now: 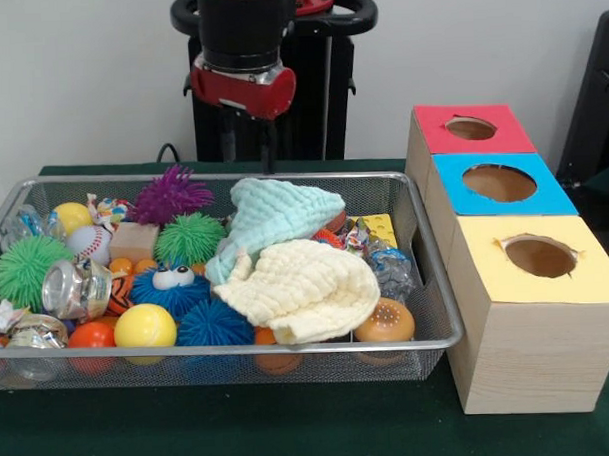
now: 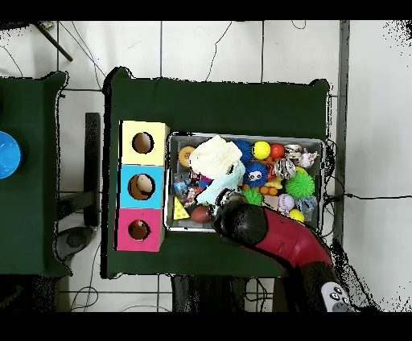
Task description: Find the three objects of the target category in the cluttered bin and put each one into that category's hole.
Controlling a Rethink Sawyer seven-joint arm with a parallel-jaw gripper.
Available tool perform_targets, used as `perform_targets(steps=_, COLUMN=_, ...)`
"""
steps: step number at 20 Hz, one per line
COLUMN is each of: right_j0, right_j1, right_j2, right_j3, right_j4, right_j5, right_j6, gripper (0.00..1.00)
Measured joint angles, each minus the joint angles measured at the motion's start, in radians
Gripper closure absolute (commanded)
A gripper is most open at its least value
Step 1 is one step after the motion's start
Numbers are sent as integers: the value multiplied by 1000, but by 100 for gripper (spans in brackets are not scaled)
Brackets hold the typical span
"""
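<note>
The bin [image 1: 289, 347] of silver wire mesh sits on the green table, full of toys, and also shows in the overhead view [image 2: 245, 136]. The hole [image 1: 471, 128] is in the red top of the farthest wooden box, and also shows in the overhead view [image 2: 139, 230]. My gripper [image 1: 268, 144] hangs below the red wrist, above the bin's far rim, dark against the black pedestal. In the overhead view the red arm [image 2: 265, 233] reaches over the bin's robot-side edge and covers the gripper.
A pale blue cloth [image 1: 274, 214] and a cream cloth [image 1: 307, 288] cover the bin's middle. Around them lie spiky balls in purple [image 1: 170, 193], green [image 1: 190, 237] and blue [image 1: 213, 321], a yellow ball [image 1: 145, 326], a baseball [image 1: 88, 244], a jar [image 1: 74, 288] and a burger toy [image 1: 385, 322]. Blue-topped [image 1: 498, 183] and yellow-topped [image 1: 539, 256] boxes stand beside the red one.
</note>
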Motion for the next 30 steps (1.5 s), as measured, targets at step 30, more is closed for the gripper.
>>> perform_targets(steps=30, right_j0=-163, right_j1=77, right_j2=30, right_j3=-175, right_j4=-181, right_j5=53, right_j6=0, gripper=0)
